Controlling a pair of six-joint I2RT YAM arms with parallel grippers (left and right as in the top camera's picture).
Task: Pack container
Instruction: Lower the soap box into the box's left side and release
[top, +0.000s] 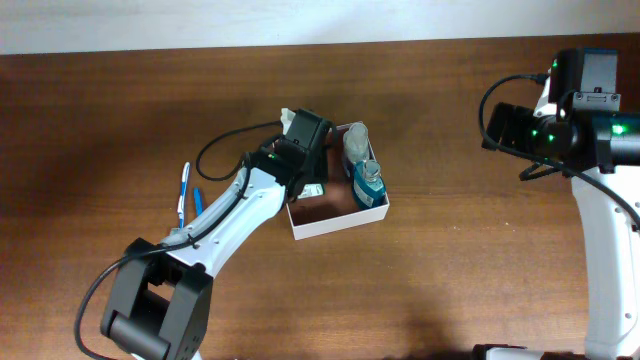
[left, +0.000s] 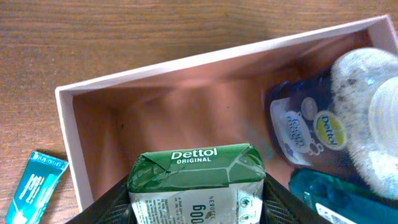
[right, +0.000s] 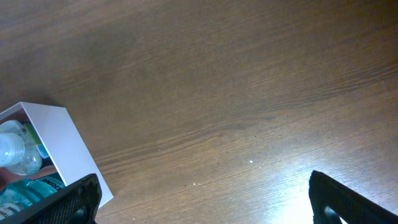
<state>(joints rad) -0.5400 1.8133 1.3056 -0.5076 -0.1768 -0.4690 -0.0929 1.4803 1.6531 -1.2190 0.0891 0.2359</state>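
The container is a white-walled box with a pinkish-brown floor at the table's middle. My left gripper hangs over its left half, shut on a green and white Dettol soap pack, held just above the floor near the left wall. A teal bottle and a clear bottle stand along the container's right side. The left wrist view shows them too: the clear one, with a blue Dettol label, and part of the teal bottle. My right gripper is open and empty over bare table, right of the container.
A blue and white tube lies on the table outside the container's left wall. Two thin blue items lie left of my left arm. The right arm sits at the far right. The table's back edge meets a pale wall.
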